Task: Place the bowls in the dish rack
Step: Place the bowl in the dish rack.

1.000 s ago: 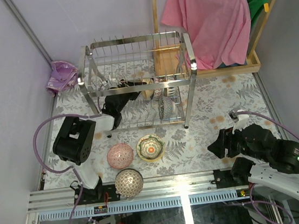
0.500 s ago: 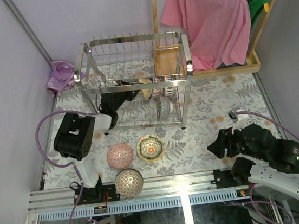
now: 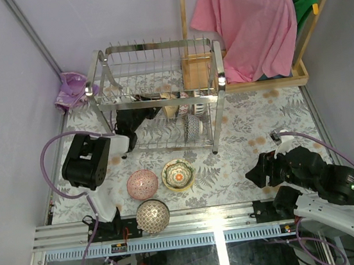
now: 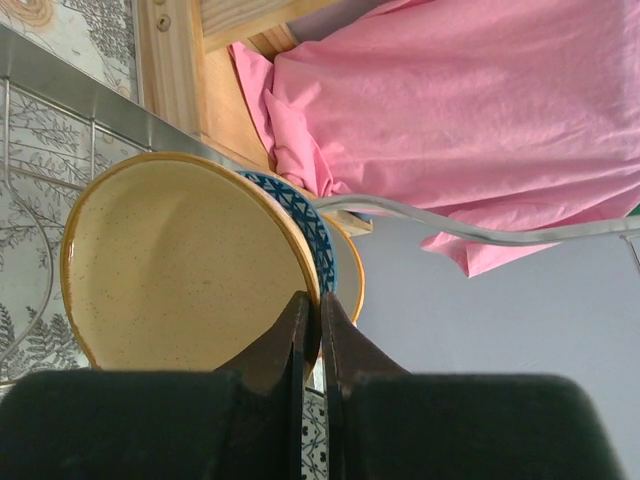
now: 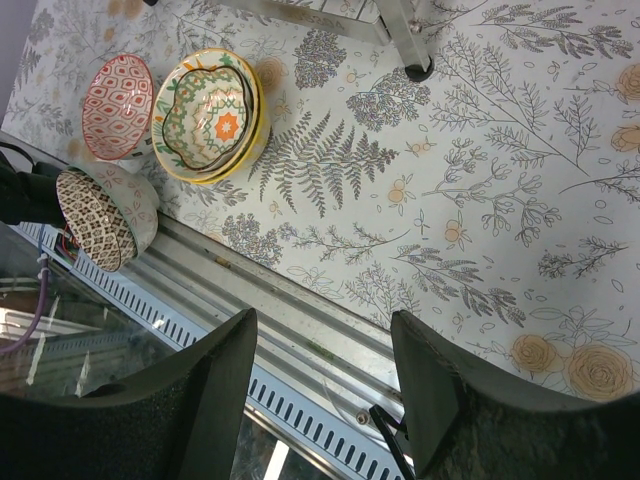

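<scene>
My left gripper pinches the rim of a yellow bowl inside the dish rack; my right gripper hangs spread and empty above the flowered table.

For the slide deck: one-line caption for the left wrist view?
Left gripper shut on the rim of a tan bowl, blue-patterned bowl behind it, pink shirt beyond.

A robot test cell dressed as a household corner is shown. Two black robot arms are bolted to a slotted aluminium rail, and plain lilac wall panels enclose a leaf-and-flower printed table cover. On it are set a two-tier steel wire dish rack, patterned ceramic bowls and a pink T-shirt hung on a wooden-framed clothes stand.
</scene>
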